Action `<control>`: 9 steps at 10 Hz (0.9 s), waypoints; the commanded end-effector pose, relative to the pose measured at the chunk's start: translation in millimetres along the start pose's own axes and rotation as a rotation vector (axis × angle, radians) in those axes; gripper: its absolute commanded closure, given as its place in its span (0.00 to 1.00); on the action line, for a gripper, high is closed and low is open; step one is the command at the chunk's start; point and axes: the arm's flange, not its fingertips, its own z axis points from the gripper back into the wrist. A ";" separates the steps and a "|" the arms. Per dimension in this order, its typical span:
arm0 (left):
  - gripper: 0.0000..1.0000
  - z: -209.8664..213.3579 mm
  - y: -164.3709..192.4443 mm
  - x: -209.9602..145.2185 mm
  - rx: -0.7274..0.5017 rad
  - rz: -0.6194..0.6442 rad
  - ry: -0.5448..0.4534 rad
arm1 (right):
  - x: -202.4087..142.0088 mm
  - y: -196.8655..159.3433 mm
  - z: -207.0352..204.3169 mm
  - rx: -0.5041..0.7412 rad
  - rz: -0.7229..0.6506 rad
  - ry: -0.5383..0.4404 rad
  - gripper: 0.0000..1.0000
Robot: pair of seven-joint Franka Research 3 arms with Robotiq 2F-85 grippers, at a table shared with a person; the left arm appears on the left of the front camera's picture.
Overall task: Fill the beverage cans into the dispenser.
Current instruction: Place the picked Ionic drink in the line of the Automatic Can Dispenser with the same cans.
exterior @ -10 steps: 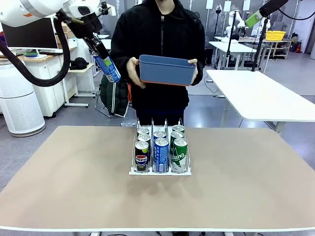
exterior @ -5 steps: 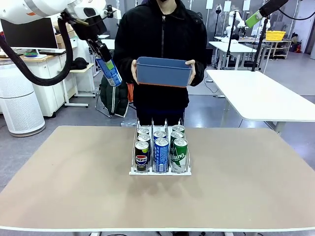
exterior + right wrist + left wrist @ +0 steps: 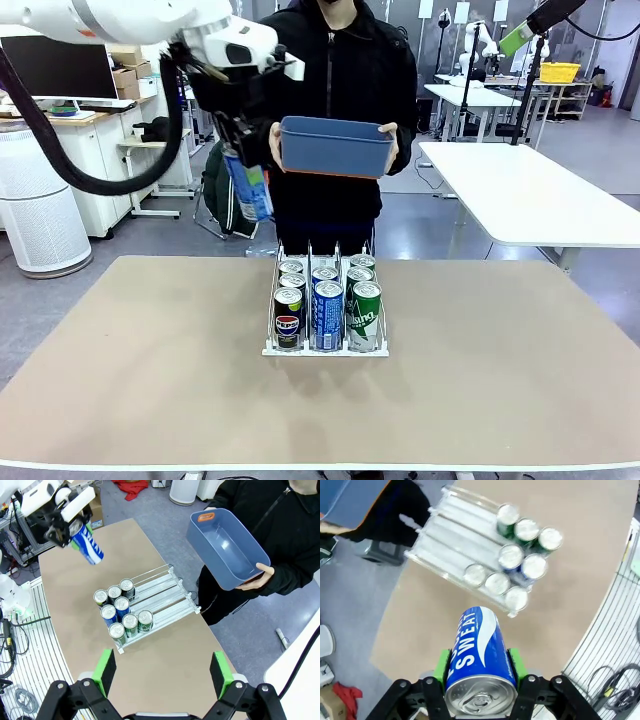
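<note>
A blue can with white lettering (image 3: 250, 190) hangs tilted in the air over the left part of the table, left of the dispenser's back end, with my left gripper (image 3: 240, 160) shut on it. In the left wrist view the can (image 3: 477, 650) sits between the green pads (image 3: 441, 666), high above the table. The dispenser (image 3: 325, 345) stands mid-table with several cans (image 3: 328, 312) at the front of its three lanes, their tops (image 3: 522, 562) showing from above. My right gripper (image 3: 162, 672) is open and empty, high over the table, far from the dispenser (image 3: 160, 597).
A person across the table holds an empty blue plastic bin (image 3: 335, 145) at chest height, just right of my left gripper; the bin (image 3: 225, 545) is tipped toward me. The brown tabletop (image 3: 140, 360) is bare around the rack. A white table (image 3: 530, 195) stands behind on the right.
My left arm has swung right and down with the blue can, from the far left to just beside the person's bin, left of the dispenser. The bin barely moved.
</note>
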 end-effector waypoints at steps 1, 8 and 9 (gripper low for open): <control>0.43 -9.6 -16.4 -7.1 -0.002 0.065 -0.068 | -1.9 0.5 0.2 0.010 -0.002 0.003 0.00; 0.43 -14.9 -27.7 -4.3 -0.030 0.046 -0.021 | -1.9 0.5 0.2 0.010 -0.002 0.003 0.00; 0.43 -14.9 -27.7 -4.3 -0.030 0.046 -0.021 | -1.9 0.5 0.2 0.010 -0.002 0.003 0.00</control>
